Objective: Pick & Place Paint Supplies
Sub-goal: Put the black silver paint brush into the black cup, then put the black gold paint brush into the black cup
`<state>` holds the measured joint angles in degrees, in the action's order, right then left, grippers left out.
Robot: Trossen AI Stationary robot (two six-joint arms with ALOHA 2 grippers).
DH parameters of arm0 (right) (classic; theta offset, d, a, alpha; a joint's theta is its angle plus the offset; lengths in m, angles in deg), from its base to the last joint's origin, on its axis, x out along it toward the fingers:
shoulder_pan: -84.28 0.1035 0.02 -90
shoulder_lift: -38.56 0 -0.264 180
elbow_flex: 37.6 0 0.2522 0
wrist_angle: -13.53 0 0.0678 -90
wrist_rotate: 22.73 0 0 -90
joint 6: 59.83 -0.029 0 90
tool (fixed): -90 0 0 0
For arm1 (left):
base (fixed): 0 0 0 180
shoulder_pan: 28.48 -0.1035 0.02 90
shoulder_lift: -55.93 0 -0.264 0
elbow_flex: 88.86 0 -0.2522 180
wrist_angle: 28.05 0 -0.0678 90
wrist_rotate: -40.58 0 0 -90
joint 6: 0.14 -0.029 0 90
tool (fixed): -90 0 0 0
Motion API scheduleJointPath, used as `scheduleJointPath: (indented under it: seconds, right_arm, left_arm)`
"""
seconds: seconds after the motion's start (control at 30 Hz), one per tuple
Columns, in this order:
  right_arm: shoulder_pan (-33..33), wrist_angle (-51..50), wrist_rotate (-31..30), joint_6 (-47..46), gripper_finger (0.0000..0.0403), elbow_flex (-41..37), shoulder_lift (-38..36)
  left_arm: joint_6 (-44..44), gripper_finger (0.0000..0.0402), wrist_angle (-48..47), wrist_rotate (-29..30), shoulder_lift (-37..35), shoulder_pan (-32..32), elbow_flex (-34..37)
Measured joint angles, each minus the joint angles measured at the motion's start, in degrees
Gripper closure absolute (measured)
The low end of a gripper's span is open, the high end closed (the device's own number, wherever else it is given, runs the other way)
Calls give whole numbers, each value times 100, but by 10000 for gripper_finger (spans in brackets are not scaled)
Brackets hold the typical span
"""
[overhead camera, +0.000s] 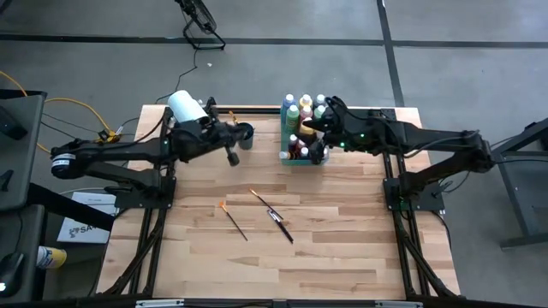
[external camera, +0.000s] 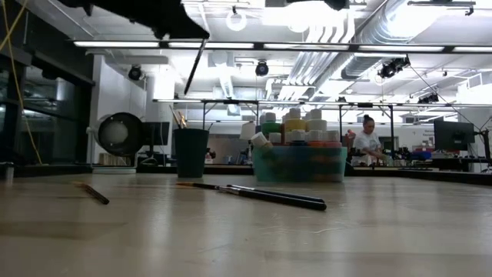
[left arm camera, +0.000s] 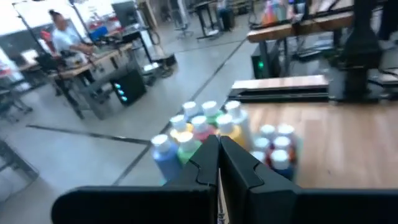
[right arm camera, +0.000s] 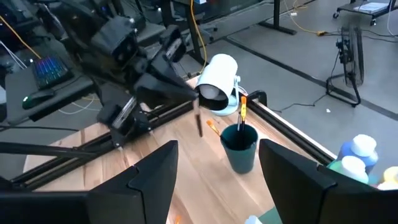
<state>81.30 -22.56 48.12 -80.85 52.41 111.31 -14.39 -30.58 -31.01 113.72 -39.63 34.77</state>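
The counter [overhead camera: 282,257] is pale wood planks. Near its far edge stands a translucent green tray [overhead camera: 301,159] packed with small round bottles [overhead camera: 294,112] with white caps. Just left of it is a dark cup [overhead camera: 246,135] holding orange-tipped brushes, and beyond that a white lamp stands at the far left corner.

The left end effector [overhead camera: 233,156] hangs above the counter beside the cup, its fingers pinched together on a thin dark brush [external camera: 195,68]. The low view shows this brush hanging tilted in the air over the cup [external camera: 190,152], clear of it; the right wrist view shows it as a short dark stick [right arm camera: 199,124] under the left end effector [right arm camera: 186,93], near the cup [right arm camera: 239,146] and lamp.

The right end effector [overhead camera: 315,126] sits over the tray's far half, fingers spread wide with nothing between them in the right wrist view.

On the open counter lie 3 more brushes: 2 with orange tips [overhead camera: 233,220] and, at the right one's near end, 1 dark one. From the low view they are slim black rods [external camera: 261,194] in front of the tray [external camera: 300,164].

In the left wrist view the bottles [left arm camera: 205,127] show blue, green, yellow and red. A person [external camera: 367,139] sits at a bench far behind.
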Motion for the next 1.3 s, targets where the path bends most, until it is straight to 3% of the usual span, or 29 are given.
scheduleJointPath:
  seconds: [0.1, 0.5, 0.8, 1.03, 1.3]
  right_arm:
    - [0, -113, 1, -108, 184, 0, -80]
    - [185, -193, -70, -553, 184, 0, -124]
    - [453, -197, -637, -780, 184, 0, -122]
    - [501, -197, -915, -791, 184, 0, -122]
    - [498, -195, -940, -791, 184, 0, -122]
  left_arm:
    - [-54, 402, 67, -219, 208, -359, 9]
    - [-52, 401, 900, -2072, 1281, -1918, 18]
    - [107, 394, 433, -2320, 1550, -2154, 16]
    - [54, 336, -65, -2193, 1555, -2151, 16]
    - [109, 233, -113, -2241, 1425, -2151, 16]
